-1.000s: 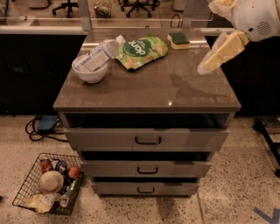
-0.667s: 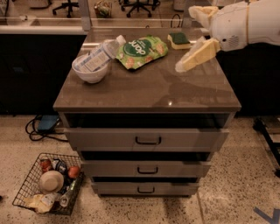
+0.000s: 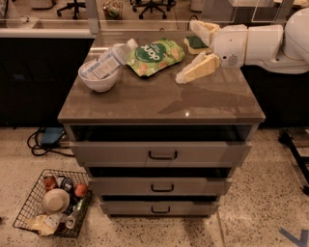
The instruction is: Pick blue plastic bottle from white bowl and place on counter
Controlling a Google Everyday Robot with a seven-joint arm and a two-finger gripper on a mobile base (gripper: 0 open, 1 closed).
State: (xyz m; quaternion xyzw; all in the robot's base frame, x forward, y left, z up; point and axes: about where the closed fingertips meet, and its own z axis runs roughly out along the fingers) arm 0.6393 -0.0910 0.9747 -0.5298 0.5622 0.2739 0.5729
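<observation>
The blue plastic bottle [image 3: 103, 66] lies slanted in the white bowl [image 3: 99, 83]. Its base is down inside on the left, and its white cap pokes out over the rim up and to the right. I cannot tell whether the cap touches the corner of the green snack bag [image 3: 154, 57] or only comes close to it. The bowl stands toward the back left of the counter [image 3: 159, 103], with a thin strip of bare top between it and the left edge. The snack bag lies flat at the back middle, and a green sponge [image 3: 193, 42] sits beyond it toward the back right.

The gripper [image 3: 188, 50] hangs over the back right part of the counter, well apart from the bottle, with the bag between them. Its two pale fingers are spread wide, one slanting down and left toward the top, the other higher at the back, and they hold nothing. The white arm [image 3: 256, 43] reaches in from the right side. The front half of the counter is open, glossy surface all the way to its front and side edges.

Below the top are three grey drawers [image 3: 162, 155], each pulled slightly out, with a dark gap above. On the speckled floor [image 3: 251, 217] at lower left, a wire basket [image 3: 29, 205] holds a jumble: a round tan dish, a small bottle and some red items. A dark cable [image 3: 36, 144] trails beside the cabinet's left side, and office chairs [image 3: 72, 7] stand at the far back
</observation>
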